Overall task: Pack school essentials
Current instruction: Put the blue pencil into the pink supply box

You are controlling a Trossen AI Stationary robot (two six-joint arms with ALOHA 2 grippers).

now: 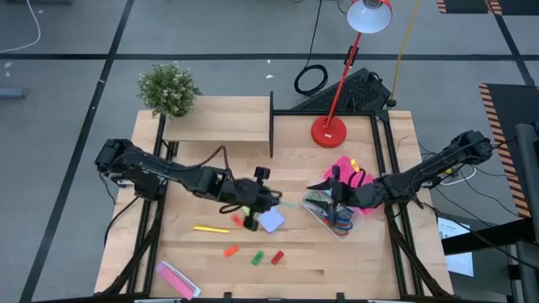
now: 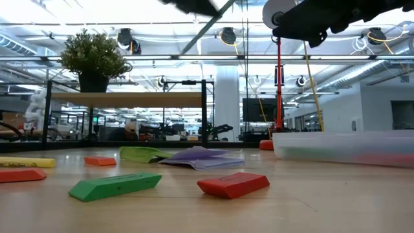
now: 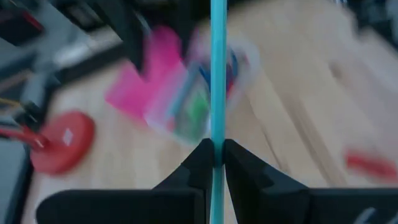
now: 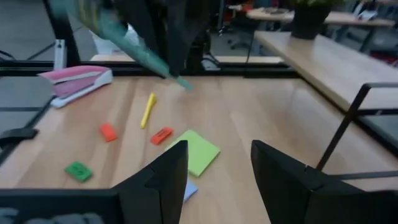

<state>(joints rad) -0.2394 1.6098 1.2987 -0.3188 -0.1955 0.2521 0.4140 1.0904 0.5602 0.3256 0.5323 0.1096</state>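
My left gripper [image 1: 268,200] hangs over the middle of the table, shut on a teal pen [image 1: 286,204] whose free end points toward the clear container [image 1: 333,212]. That container holds scissors and stands on the table at the right. My right gripper [image 1: 336,195] stands open over it with nothing between its fingers [image 4: 214,168]. On the table lie a yellow pen [image 1: 210,228], a green sticky pad [image 4: 196,151], a pale-blue pad [image 1: 271,220], and an orange [image 1: 231,250], a green [image 1: 258,257] and a red block [image 1: 277,257]. My left gripper pinches the teal pen [image 3: 217,124] between its two fingers, somewhere along its shaft. The pen runs along the fingers and sticks out well past their tips. It slants in the air, lifted clear of the table [image 4: 124,43].
A pink pouch [image 1: 349,175] lies behind the container. A red desk lamp [image 1: 329,130] stands at the back, a wooden shelf [image 1: 219,126] with a potted plant [image 1: 168,88] at the back left. A pink-and-white stapler [image 1: 177,279] lies near the front left edge.
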